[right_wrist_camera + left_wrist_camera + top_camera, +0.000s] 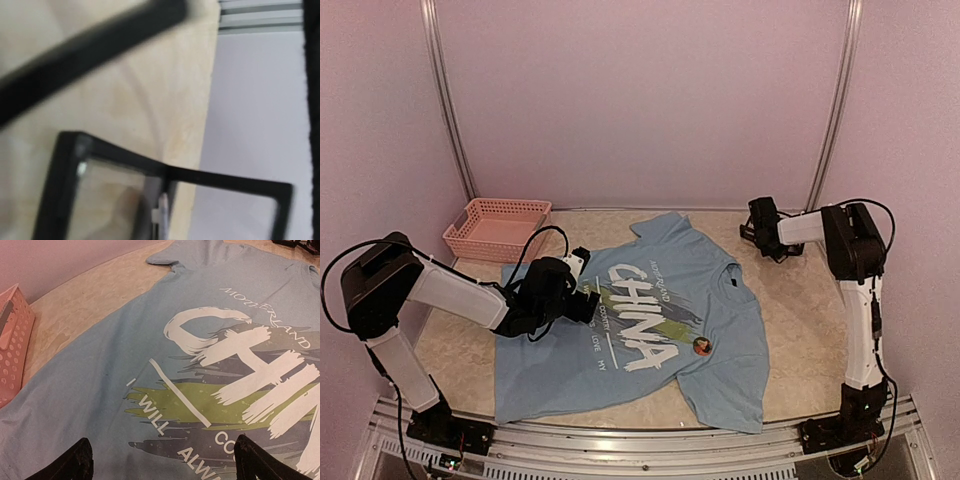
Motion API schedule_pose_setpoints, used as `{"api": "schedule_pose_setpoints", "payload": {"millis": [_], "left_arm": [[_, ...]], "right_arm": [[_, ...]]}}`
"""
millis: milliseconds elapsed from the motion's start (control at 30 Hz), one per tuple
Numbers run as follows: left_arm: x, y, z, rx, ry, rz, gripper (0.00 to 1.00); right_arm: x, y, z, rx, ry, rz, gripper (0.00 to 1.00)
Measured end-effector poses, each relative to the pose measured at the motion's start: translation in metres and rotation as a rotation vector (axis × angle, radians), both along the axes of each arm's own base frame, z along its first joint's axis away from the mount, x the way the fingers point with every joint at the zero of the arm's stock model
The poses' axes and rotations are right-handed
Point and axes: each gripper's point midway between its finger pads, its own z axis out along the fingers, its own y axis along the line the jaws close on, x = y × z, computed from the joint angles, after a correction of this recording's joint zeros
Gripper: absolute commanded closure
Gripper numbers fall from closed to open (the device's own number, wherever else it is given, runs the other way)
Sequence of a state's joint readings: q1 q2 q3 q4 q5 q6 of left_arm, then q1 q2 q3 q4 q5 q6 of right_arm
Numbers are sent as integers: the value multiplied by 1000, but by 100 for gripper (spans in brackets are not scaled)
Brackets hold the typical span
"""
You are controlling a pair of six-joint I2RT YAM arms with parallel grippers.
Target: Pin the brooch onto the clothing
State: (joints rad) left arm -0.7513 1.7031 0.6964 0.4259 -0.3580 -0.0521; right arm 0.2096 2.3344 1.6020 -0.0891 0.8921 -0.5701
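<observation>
"Top external, starting at the left: what's there?"

"Pink basket [495, 228] at the back of the table [800, 320]. Next comes the left arm [460, 295]. The left jaws hang spread wide over the lettered side of the T-shirt [740, 350], holding nothing."

"And the brooch?"

"The T-shirt lies flat mid-table. The brooch [701, 346] sits on it just beside the end of the lettering, toward the collar. I cannot tell whether its pin is through the cloth."

"Right side?"

"The right arm [865, 330] is off the T-shirt, near the back. The right jaws are closed tight, with nothing showing between them."

"So which step?"

"Placing looks done, I'd judge. Next comes checking the fastening. If it's loose, one pair of jaws steadies the cloth while the other presses."
</observation>
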Motion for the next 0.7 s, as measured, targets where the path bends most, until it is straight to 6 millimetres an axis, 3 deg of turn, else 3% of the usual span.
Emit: {"api": "schedule_pose_setpoints", "payload": {"millis": [333, 567, 633, 700], "left_arm": [[0, -1, 2, -4, -3, -4, 7], [-5, -7, 13, -11, -25, -18, 7], [-7, -11, 20, -17, -38, -27, 7], [-10, -15, 28, -27, -54, -40, 7]], "right_arm": [[-6, 20, 72, 75, -134, 26, 100], [-22, 31, 77, 111, -111, 39, 100], [-31, 42, 87, 137, -102, 64, 100], [-39, 66, 111, 207, -118, 129, 100]]}}
